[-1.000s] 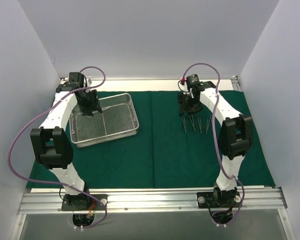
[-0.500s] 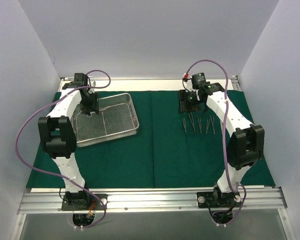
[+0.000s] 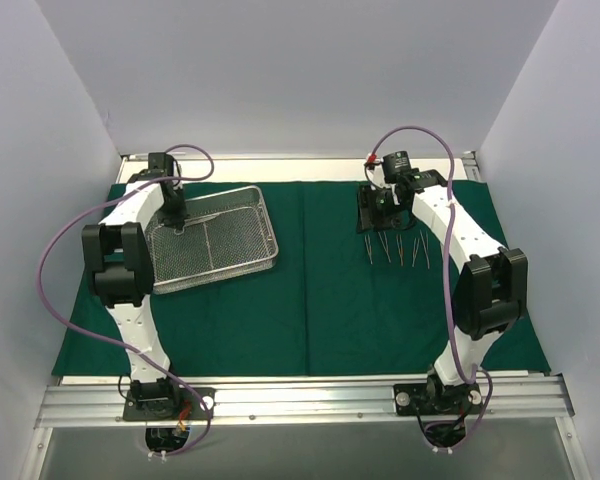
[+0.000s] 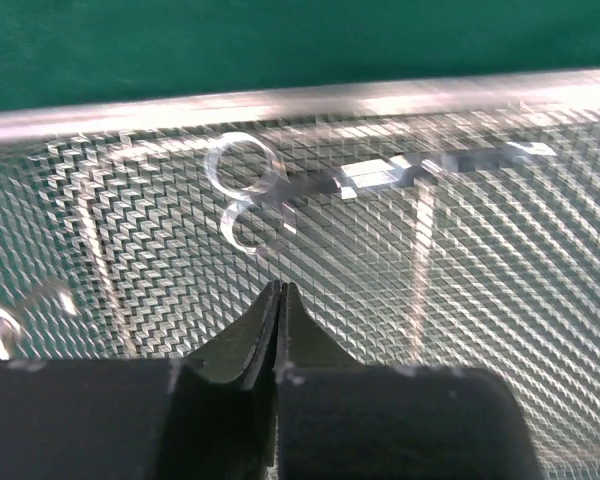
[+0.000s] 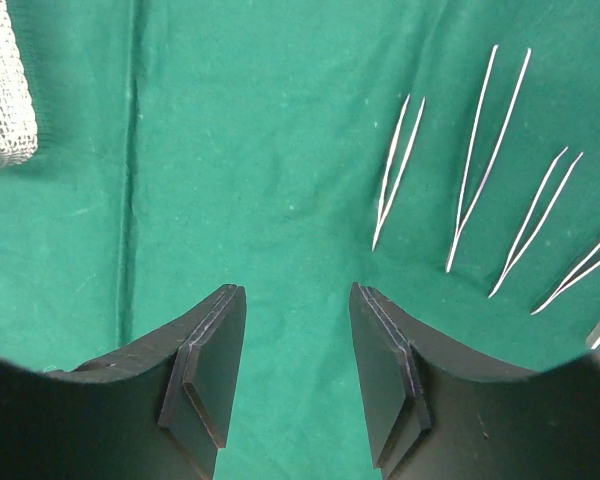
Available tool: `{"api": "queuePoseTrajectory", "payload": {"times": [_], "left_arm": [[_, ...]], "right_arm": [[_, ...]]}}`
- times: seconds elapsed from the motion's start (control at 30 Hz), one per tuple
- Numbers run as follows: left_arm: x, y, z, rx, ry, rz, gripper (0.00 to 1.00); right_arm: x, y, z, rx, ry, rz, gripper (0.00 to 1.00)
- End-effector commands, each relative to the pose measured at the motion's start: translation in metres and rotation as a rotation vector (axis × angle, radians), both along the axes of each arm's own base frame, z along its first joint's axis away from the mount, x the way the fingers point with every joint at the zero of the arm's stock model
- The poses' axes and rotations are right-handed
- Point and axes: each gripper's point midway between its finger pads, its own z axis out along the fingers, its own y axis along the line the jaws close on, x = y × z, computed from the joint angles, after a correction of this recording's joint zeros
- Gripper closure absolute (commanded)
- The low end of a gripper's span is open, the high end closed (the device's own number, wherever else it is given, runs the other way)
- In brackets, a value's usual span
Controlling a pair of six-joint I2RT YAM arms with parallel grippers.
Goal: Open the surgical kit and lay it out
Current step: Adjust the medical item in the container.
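Kit contents, as laid on the counter:

1. Dark green cloth (image 3: 310, 300): is being shown spread flat across the counter, from the left edge to the right edge.
2. Wire-mesh tray (image 3: 235, 240): is resting on the cloth toward the far-left corner, set slightly askew.
3. Ring-handled instrument (image 4: 280, 185): is being seen lying on the tray's mesh near one rim, blurred. Its kind cannot be told.
4. Left gripper (image 4: 278, 292): is being held inside the tray, its fingers pressed together on nothing, with the tips just short of the ring handles. Contact with the mesh cannot be told.
5. Forceps (image 5: 488, 160): at least five slim pairs are being displayed in a row on the cloth toward the far-right corner, none touching.
6. Right gripper (image 5: 296, 295): is being held over bare cloth near the row's left end, its fingers spread apart and empty.
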Motion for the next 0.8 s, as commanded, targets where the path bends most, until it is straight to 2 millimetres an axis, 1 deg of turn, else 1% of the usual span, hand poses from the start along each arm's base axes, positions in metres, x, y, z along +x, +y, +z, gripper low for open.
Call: {"api": "queuePoseTrajectory", "payload": {"times": [0.0,0.2,0.3,0.37,0.63,0.77], "left_arm": [[0.03,0.024,0.003,0.033,-0.079,0.093,0.98],[0.04,0.035,-0.008,0.081,-0.091,0.124,0.98],[0.045,0.038,-0.008,0.095,-0.123,0.13,0.98],[0.049,0.037,-0.006,0.094,-0.139,0.13,0.98],[0.047,0.031,-0.012,0.056,-0.132,0.121,0.98],[0.044,0.028,-0.025,0.034,-0.093,0.121,0.98]], "right_arm": [[-0.007,-0.001,0.02,0.035,-0.03,-0.017,0.54],[-0.015,-0.006,0.022,0.028,-0.023,-0.037,0.54],[-0.021,-0.007,0.02,0.024,-0.009,-0.049,0.54],[-0.025,-0.008,0.022,0.029,-0.013,-0.054,0.54],[-0.029,-0.01,0.032,0.036,-0.027,-0.073,0.55],[-0.03,-0.009,0.034,0.041,-0.031,-0.074,0.55]]}}
